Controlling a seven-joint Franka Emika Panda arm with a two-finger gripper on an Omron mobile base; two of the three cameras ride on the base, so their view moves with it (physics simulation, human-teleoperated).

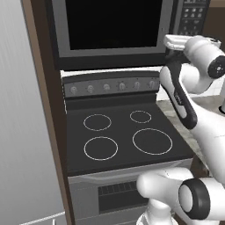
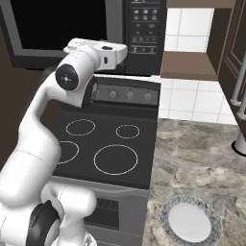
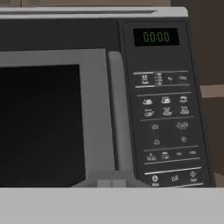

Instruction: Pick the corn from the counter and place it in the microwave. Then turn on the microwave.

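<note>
Right now you're aiming the two-finger gripper [image 3: 112,183], jaws clenched w/ nothing between them, at the large black and dark grey microwave [image 3: 105,100], door shut, display reading zeros. Can't tell where the corn is; behind that dark window is only a guess. Risk: you're lining up nearer the vertical grey bar handle [image 3: 119,113] than the button panel [image 3: 168,127], so a push may be landing on the wrong key, or starting it empty.
</note>
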